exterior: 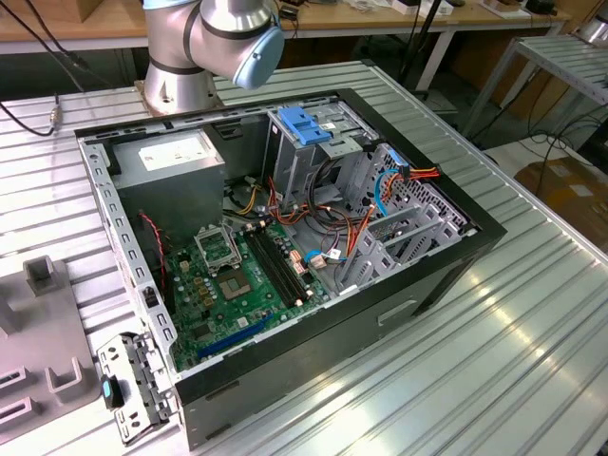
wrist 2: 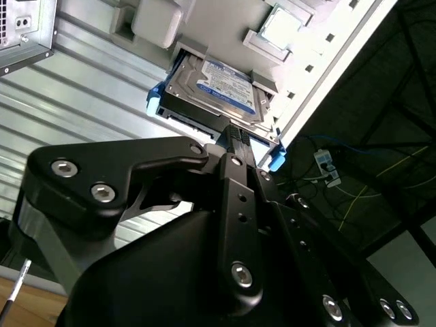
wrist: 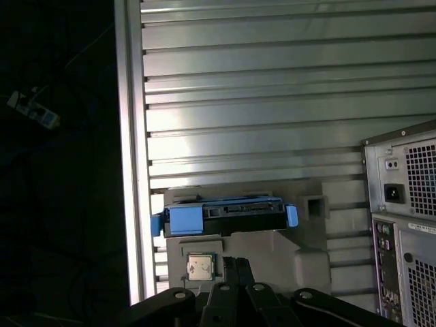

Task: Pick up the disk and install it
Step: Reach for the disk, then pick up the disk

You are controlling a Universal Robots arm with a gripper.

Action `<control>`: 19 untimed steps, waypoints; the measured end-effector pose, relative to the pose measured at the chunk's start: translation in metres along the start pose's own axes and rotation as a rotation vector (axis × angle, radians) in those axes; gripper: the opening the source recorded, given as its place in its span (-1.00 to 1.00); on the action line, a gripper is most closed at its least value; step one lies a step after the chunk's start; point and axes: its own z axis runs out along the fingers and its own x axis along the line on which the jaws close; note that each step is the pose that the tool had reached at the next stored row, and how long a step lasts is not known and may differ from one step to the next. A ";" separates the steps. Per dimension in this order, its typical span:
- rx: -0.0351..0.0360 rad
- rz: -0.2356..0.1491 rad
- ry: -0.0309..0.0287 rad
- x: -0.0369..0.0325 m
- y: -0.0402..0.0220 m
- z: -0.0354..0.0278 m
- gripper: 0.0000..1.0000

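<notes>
Disk [wrist: 238,212] with blue side rails, lying in a grey holder [wrist: 303,248] on the ribbed metal table [wrist: 259,102], near the computer case [wrist: 405,225]. Close by, black gripper [wrist: 236,262], pinched together on nothing.

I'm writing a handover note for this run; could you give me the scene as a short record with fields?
Task object: flat dark metal hard drive with white-and-blue label and blue plastic side rails, lying in the fixture, outside the case
Holder: grey moulded fixture on the ribbed aluminium table
Arm: black gripper aimed at the hard drive's near edge; contact unclear
Case: open black computer case on the table, green motherboard exposed
Status: hard drive not yet installed
</notes>
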 end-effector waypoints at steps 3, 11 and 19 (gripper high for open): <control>-0.0001 0.000 -0.0001 0.0024 -0.0002 0.0000 -0.79; 0.0000 0.000 0.0006 0.0137 0.0010 -0.0001 -0.79; 0.0002 0.000 0.0035 0.0155 0.0083 0.0015 -0.79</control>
